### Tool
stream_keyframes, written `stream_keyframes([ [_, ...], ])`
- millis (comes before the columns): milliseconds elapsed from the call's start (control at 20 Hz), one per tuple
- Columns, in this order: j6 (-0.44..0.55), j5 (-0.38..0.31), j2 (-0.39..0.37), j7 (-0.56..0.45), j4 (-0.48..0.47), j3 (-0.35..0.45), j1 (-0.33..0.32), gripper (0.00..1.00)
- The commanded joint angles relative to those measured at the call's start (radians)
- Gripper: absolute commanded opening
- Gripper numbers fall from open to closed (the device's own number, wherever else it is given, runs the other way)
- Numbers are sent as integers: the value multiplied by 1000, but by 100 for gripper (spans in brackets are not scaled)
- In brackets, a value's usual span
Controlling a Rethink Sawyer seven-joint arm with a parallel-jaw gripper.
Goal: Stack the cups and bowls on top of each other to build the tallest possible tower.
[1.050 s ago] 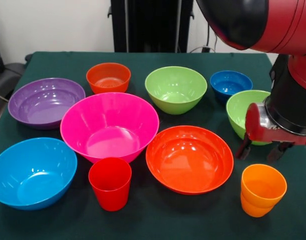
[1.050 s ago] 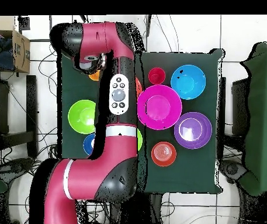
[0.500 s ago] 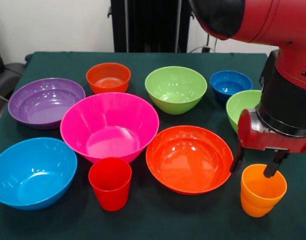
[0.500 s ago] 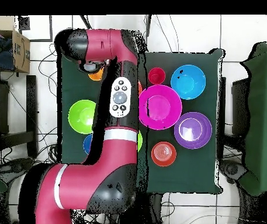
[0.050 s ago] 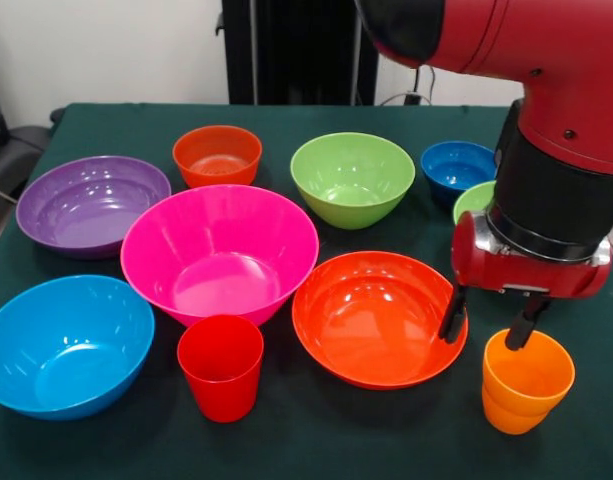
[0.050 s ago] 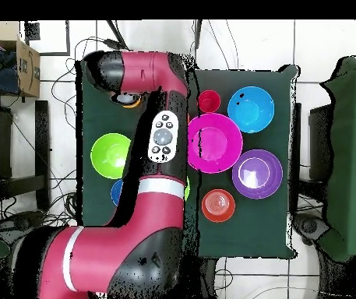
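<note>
The hand [image 5: 484, 328] is held open with nothing gripped, one finger [image 5: 524, 325] at the orange cup's [image 5: 526, 380] rim and the other over the large orange-red bowl [image 5: 378, 317] beside it. A green bowl [image 5: 473, 200] is half hidden behind the hand; farther off on the table [image 5: 136, 115], past the orange-red bowl, the red cup [image 5: 221, 367] and pink bowl [image 5: 219, 252] are seen.

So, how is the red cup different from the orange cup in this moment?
The red cup stands alone in front of the pink bowl; the orange cup sits under the open gripper. The red cup's wall is plain, while the orange cup's shows a ridge low down. Both are upright, empty and glossy.
</note>
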Motion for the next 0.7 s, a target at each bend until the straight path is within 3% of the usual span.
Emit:
stream_keyframes([
  [50,-123,-48,-36,23,252,106,24,100],
  [700,-191,-14,-25,62,272,140,28,100],
])
